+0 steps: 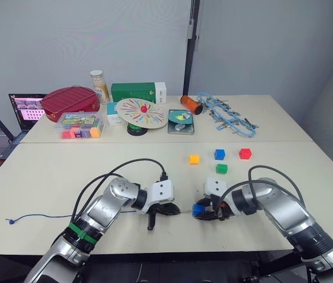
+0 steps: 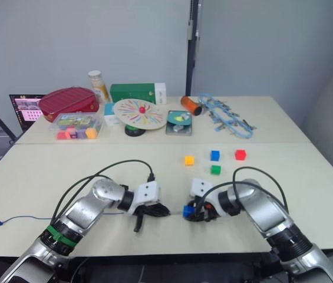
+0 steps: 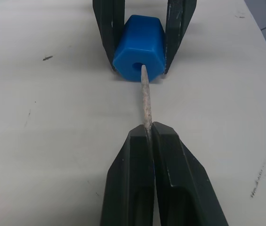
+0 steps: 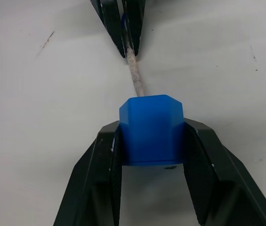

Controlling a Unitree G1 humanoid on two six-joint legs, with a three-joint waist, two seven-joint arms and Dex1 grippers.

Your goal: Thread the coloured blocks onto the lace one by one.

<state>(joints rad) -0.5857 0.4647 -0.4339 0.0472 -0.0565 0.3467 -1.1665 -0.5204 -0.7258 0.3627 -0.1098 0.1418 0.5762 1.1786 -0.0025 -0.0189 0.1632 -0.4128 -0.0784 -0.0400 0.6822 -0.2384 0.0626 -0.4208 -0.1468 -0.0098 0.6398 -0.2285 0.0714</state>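
The threading is at its very start. The pale stiff tip of the thin dark-blue lace (image 3: 145, 96) sits right at the mouth of the hole in a small blue plastic cube (image 3: 140, 48), touching or just entering it; no block appears to be strung on the cord yet. So this first cube is under way, and four more wait.

The left hand (image 3: 149, 136) has its two black fingers pressed together on the lace tip, pinching it just behind the bare end, so the tip juts forward toward the cube. The right hand (image 4: 151, 141) clamps the blue cube between its fingers, one on each side face, low over the pale desk (image 1: 48, 177) with the hole turned toward the left hand. The two hands face each other near the front edge of the desk, close together, with the lace tip bridging the gap.

The rest of the lace trails away to the robot's left along the desk, ending in a small knot (image 1: 12, 221) well apart from the hands.

Further back on the desk, beyond the right hand, lie the orange-yellow cube (image 1: 194, 158), a second blue cube (image 1: 219, 154), the red cube (image 1: 245, 153) and the green cube (image 1: 221, 168), all loose and untouched.
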